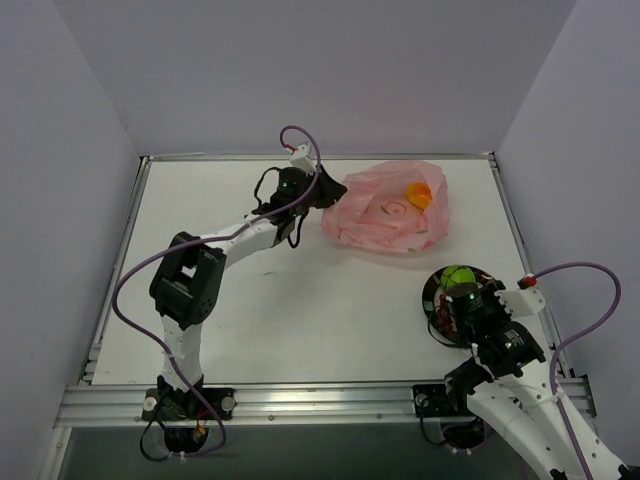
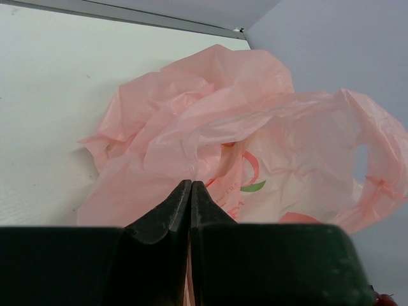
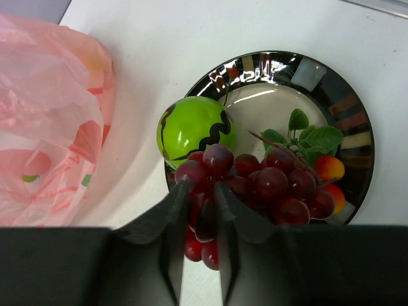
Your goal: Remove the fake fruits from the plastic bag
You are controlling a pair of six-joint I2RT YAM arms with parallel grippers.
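The pink plastic bag [image 1: 390, 215] lies crumpled at the far middle of the table, and an orange-yellow fruit [image 1: 418, 195] shows through its top. My left gripper [image 1: 322, 190] is shut on the bag's left edge; in the left wrist view the fingertips [image 2: 191, 183] pinch pink film of the bag [image 2: 255, 127]. My right gripper [image 3: 201, 185] is closed around the near end of the dark purple grape bunch [image 3: 274, 182], which rests on the black-rimmed plate [image 3: 344, 108]. The green round fruit [image 3: 194, 127] sits on the plate's far rim.
The plate [image 1: 432, 300] stands at the near right, just in front of the bag [image 3: 44, 127]. Green leaves [image 3: 306, 137] and a small orange-red piece [image 3: 328, 167] lie on it behind the grapes. White walls close the table at the back and sides.
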